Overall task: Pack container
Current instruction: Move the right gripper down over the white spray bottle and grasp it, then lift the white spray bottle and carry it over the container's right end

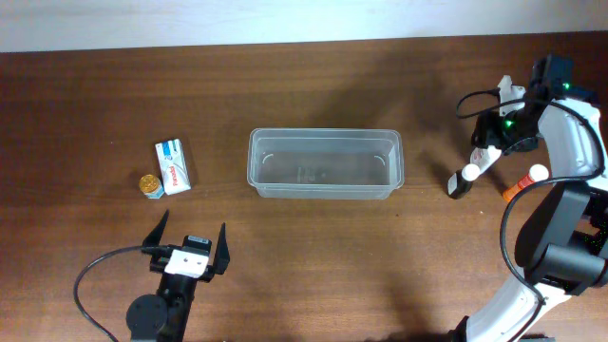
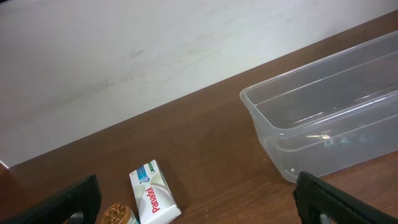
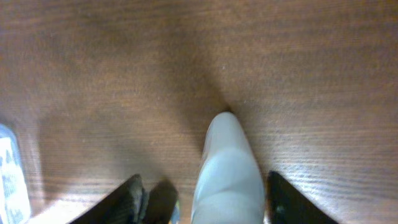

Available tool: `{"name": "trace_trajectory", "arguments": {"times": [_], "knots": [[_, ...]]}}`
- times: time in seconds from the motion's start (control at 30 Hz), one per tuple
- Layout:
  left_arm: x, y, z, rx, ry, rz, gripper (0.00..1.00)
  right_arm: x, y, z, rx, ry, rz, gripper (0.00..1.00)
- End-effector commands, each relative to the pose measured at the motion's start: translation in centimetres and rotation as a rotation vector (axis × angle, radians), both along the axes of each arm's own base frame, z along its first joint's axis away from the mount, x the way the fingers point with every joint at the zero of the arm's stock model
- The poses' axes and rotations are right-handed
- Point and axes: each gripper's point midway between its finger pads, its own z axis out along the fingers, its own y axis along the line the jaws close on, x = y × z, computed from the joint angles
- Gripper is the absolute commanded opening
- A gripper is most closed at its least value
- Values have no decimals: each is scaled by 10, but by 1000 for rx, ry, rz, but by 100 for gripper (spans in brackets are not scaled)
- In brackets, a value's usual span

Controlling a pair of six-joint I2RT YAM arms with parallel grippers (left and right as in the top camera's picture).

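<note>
The container (image 1: 323, 163) is a clear rectangular tub, empty, in the middle of the table; its left end shows in the left wrist view (image 2: 323, 118). A white Panadol box (image 1: 172, 166) and a small gold-capped bottle (image 1: 151, 186) lie to its left, and also show in the left wrist view, the box (image 2: 152, 193) and the bottle (image 2: 118, 215). My left gripper (image 1: 190, 245) is open and empty near the front edge (image 2: 199, 208). A black bottle with a white cap and a white bottle lie right of the tub. My right gripper (image 1: 491, 149) is open around the white bottle's end (image 3: 227, 168), fingers on either side.
An orange and white item (image 1: 527, 178) lies on the table just right of the white bottle, beside the right arm. A blue and white object shows at the left edge of the right wrist view (image 3: 7, 180). A pale wall runs behind the table's far edge.
</note>
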Motion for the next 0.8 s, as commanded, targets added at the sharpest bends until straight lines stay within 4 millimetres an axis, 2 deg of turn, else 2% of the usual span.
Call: {"name": "trace_trajectory", "arguments": {"times": [0.0, 0.2, 0.33, 0.53, 0.67, 0.77], "knots": [[0, 2, -1, -5, -3, 13, 99, 3, -2, 0, 8, -10, 1, 46], [0, 2, -1, -5, -3, 13, 99, 3, -2, 0, 8, -10, 1, 23], [0, 2, -1, -5, -3, 13, 99, 4, -2, 1, 7, -11, 1, 17], [0, 2, -1, -5, -3, 13, 99, 7, -2, 11, 10, -23, 2, 16], [0, 2, -1, -5, -3, 13, 99, 14, 1, 38, 28, -59, 11, 15], [0, 2, -1, -5, -3, 13, 99, 23, 7, 69, 62, -110, 26, 15]]}}
